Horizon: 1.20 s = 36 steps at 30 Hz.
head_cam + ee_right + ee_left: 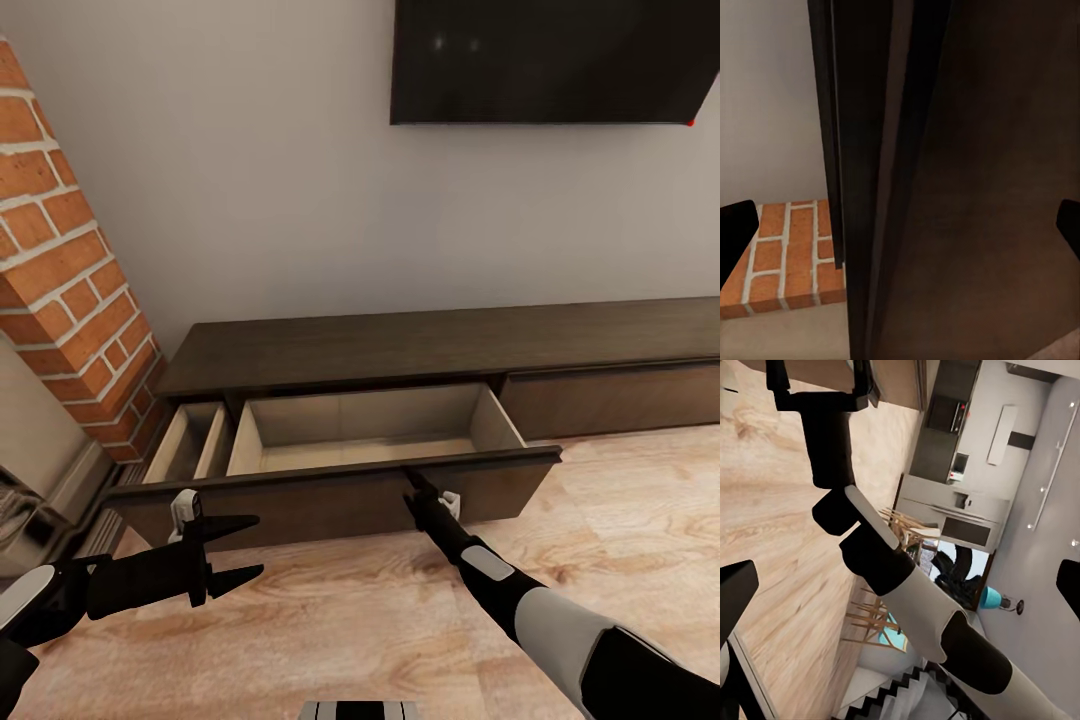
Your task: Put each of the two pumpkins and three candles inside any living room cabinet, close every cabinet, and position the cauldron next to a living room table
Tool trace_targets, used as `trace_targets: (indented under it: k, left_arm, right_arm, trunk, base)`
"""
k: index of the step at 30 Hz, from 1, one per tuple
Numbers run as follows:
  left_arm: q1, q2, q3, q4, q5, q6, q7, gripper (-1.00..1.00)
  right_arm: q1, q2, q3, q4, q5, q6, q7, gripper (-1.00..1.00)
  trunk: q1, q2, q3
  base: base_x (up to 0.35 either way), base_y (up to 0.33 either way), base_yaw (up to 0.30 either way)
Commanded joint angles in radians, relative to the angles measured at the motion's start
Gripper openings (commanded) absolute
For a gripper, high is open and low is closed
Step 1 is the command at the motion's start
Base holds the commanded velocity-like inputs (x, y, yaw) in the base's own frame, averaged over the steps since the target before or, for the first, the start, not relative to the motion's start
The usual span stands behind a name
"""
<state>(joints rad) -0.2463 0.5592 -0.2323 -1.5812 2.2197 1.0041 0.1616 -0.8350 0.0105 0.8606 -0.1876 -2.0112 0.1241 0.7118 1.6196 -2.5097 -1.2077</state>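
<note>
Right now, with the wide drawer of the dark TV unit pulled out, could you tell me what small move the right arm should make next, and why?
Probably move slightly back and away from the long dark brown drawer front. The right pincer is already at its top edge, the pale beige drawer interior looks empty, and the drawer is already pulled out. The left pincer hangs open, holding nothing to stow.

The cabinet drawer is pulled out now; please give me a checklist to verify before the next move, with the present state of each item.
1. Cabinet drawer open: ok.
2. Drawer interior free for items: ok, its pale floor is bare.
3. Right gripper at the drawer front's top edge: ok.
4. Right jaws gripping the front: not ok.
5. Left gripper open, holding nothing: ok.
6. Pumpkin or candle ready in a gripper: not ok.
</note>
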Motion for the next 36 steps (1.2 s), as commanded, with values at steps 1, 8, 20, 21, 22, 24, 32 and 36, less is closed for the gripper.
trace_targets:
  k: [1, 8, 20, 21, 22, 24, 32, 36]
  left_arm:
    - [-0.001, 0.001, -0.001, 0.000, 0.011, 0.001, 0.009, 1.00]
    - [-0.001, 0.001, -0.001, 0.000, 0.011, 0.001, 0.009, 1.00]
    - [-0.001, 0.001, 0.001, 0.000, 0.011, -0.001, 0.010, 1.00]
    - [-0.001, 0.001, 0.001, 0.000, 0.010, -0.001, 0.010, 1.00]
    - [-0.001, 0.001, 0.001, 0.000, 0.010, -0.001, 0.010, 1.00]
    - [-0.001, 0.001, 0.001, 0.001, 0.009, -0.002, 0.010, 1.00]
    - [-0.001, 0.001, 0.050, 0.005, 0.001, -0.007, 0.024, 1.00]
    - [-0.001, 0.001, 0.068, 0.008, -0.004, -0.009, 0.027, 1.00]
  right_arm:
    - [-0.001, 0.000, 0.005, 0.002, -0.011, 0.008, 0.005, 1.00]
    - [-0.001, 0.000, 0.005, 0.001, -0.010, 0.009, 0.006, 1.00]
    - [-0.001, -0.001, 0.105, 0.002, -0.009, 0.069, -0.003, 1.00]
    - [-0.001, -0.001, 0.110, 0.002, -0.009, 0.076, -0.003, 1.00]
    - [-0.001, -0.001, 0.114, 0.002, -0.009, 0.084, -0.004, 1.00]
    - [-0.001, -0.002, 0.118, 0.003, -0.008, 0.108, -0.006, 1.00]
    - [-0.001, -0.003, 0.120, 0.004, 0.047, 0.139, -0.039, 1.00]
    - [0.000, -0.003, 0.120, 0.006, 0.086, 0.140, -0.060, 1.00]
  trunk:
    - [0.000, 0.000, -0.001]
    - [0.000, 0.000, -0.001]
    - [0.000, 0.000, -0.001]
    - [0.000, 0.000, -0.001]
    - [0.000, 0.000, -0.001]
    - [0.000, 0.000, -0.001]
    - [0.000, 0.000, -0.001]
    - [-0.001, 0.000, 0.007]
  base:
    - [-0.024, 0.000, 0.000]
    - [-0.182, 0.000, 0.000]
    - [-0.240, 0.000, 0.000]
    - [-0.241, 0.000, 0.000]
    - [-0.240, 0.000, 0.000]
    - [-0.240, 0.000, 0.000]
    - [-0.089, 0.000, 0.000]
    - [-0.005, 0.000, 0.000]
